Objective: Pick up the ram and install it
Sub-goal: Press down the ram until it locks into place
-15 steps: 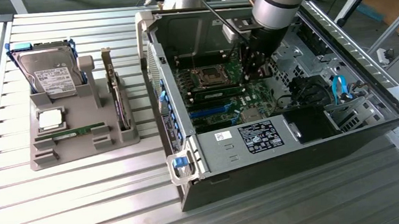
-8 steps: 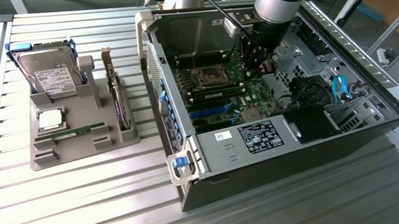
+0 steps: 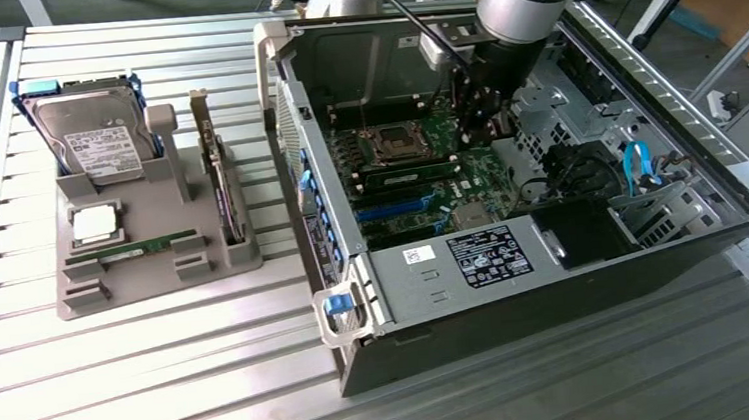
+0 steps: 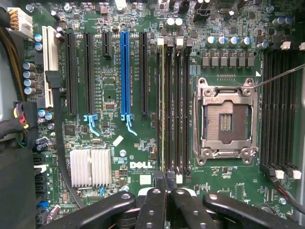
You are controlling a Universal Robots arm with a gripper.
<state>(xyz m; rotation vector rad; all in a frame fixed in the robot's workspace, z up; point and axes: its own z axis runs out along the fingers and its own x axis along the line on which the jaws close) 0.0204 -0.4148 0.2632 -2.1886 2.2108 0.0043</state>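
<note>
I have the gripper [image 4: 163, 198] inside the open computer case [image 3: 396, 299], low over the motherboard [image 4: 119, 157], its jaws together and clamped on nothing that I can see. It hovers above the memory slots [image 4: 172, 105] next to the empty processor socket [image 4: 226, 121], and one slot there seems to carry a stick already, judging by its thin green edge. Another ram stick [image 3: 137, 248] stands on its long edge in its groove on the grey holder [image 3: 151, 263] near the table's [image 3: 134, 379] far corner at the exterior view's left, beside the hard drive [image 3: 95, 132], kept there so it can be reached from above.
</note>
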